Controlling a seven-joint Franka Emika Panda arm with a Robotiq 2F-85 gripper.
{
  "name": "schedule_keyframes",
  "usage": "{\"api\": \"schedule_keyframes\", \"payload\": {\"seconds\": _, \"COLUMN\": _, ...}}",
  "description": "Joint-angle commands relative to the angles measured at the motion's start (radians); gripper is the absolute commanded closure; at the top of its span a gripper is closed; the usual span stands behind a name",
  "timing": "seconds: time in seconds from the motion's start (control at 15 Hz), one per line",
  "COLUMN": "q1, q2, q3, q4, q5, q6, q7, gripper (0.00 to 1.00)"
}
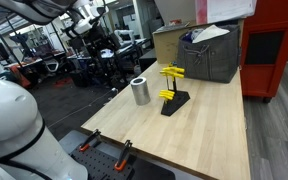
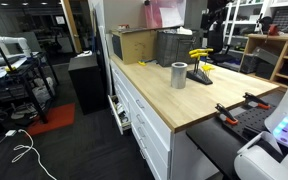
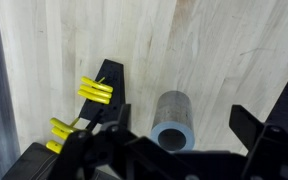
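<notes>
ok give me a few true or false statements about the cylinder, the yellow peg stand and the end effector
1. The grey cylinder stands upright on the wooden table. True.
2. The end effector is shut on the cylinder. False: its jaws stand open and hold nothing.
3. The black stand carries yellow pegs. True.
4. The cylinder sits on top of the stand. False: it stands on the table beside the stand, apart from it.
</notes>
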Motion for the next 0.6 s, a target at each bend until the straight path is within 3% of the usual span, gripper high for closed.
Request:
{"api": "schedule_keyframes", "payload": {"seconds": 0.0, "q1": -0.021, "q2": 0.124, "q3": -0.034, "q4": 0.087, "q5": 0.015, "q6": 0.008, "q7": 0.030, "gripper": 0.00}}
{"api": "schedule_keyframes", "payload": {"seconds": 0.53, "q1": -0.084, "q2": 0.290, "q3": -0.072, "q4": 0.166, "q5": 0.058, "q6": -0.005, "q7": 0.215, "gripper": 0.00}}
